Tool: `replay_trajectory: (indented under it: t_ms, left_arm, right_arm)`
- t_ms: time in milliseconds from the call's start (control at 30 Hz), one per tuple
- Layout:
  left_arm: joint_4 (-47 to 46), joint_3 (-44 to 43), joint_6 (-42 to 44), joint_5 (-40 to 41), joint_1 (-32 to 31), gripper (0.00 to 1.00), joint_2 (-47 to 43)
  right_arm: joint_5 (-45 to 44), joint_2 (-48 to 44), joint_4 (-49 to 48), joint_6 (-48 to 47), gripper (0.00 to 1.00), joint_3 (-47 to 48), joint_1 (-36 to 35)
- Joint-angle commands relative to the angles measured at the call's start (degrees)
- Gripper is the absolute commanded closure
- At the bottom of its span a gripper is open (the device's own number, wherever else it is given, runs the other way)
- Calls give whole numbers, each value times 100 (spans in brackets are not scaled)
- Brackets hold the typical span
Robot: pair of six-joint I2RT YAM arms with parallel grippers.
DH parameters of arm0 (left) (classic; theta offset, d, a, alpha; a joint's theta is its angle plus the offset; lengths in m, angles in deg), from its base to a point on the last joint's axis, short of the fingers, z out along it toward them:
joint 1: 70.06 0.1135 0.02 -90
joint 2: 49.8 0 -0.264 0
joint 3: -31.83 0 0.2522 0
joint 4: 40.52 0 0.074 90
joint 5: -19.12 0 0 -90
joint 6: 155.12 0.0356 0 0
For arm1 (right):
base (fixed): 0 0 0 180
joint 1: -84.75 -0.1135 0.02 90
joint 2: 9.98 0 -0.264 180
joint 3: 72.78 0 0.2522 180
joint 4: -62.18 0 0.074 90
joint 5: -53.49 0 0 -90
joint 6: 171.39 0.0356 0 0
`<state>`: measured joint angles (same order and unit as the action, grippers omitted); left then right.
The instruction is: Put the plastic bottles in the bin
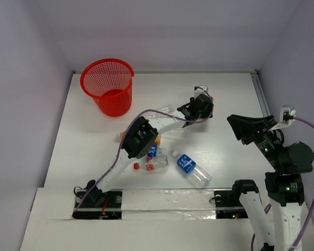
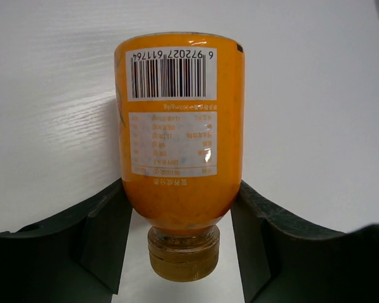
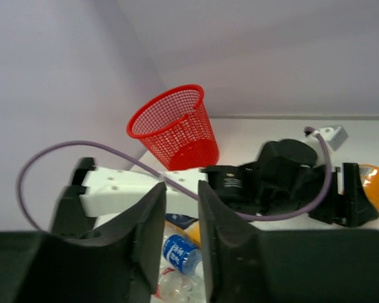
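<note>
My left gripper [image 1: 200,106] reaches far out to the table's middle back. In the left wrist view it [image 2: 182,189] is shut on an orange bottle [image 2: 180,126], its cap toward the camera, close over the white table. The bottle's end shows in the right wrist view [image 3: 377,185]. The red mesh bin [image 1: 112,99] stands upright at the back left. Several other bottles lie near the front: a blue-labelled clear one [image 1: 191,168], a red-labelled one [image 1: 152,166], and another blue-labelled one [image 1: 154,151]. My right gripper [image 3: 182,196] is slightly open, empty, raised at the right [image 1: 234,122].
The left arm's white link [image 1: 141,136] spans over the bottle cluster and hides part of an orange bottle [image 1: 124,136]. A clear bottle [image 1: 165,110] lies beside the arm. A purple cable [image 3: 63,151] loops off it. Walls enclose the table on three sides.
</note>
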<state>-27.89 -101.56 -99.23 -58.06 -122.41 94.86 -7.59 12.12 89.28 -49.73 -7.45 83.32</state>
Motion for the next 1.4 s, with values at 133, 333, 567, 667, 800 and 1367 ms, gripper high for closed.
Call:
replay_trajectory:
  t_ms: [133, 333, 567, 667, 800, 1367]
  left_arm:
    - [-934, 502, 993, -69, -29, 93, -2597]
    - [-898, 1476, 1021, -367, 724, 93, -4240]
    - [-583, 3173, 687, -385, 2114, 93, -6194]
    - [-441, 3911, 388, -727, 2868, 92, -6888]
    - [-362, 4824, -86, -1255, 3633, 92, -7425]
    - [-406, 5512, -369, -2424, 5174, 74, -6864]
  right_arm:
    - [481, 4, -473, 244, 72, -647, -6]
    - [710, -382, -595, 444, 75, -1201, -6]
    - [667, 91, -202, 78, 75, -1861, -287]
    - [36, 407, 107, -98, 74, -1993, -918]
    - [-1150, 1005, 318, 24, 68, -1888, -2289]
    - [-4614, 3430, 2031, 463, 6, -702, -5236]
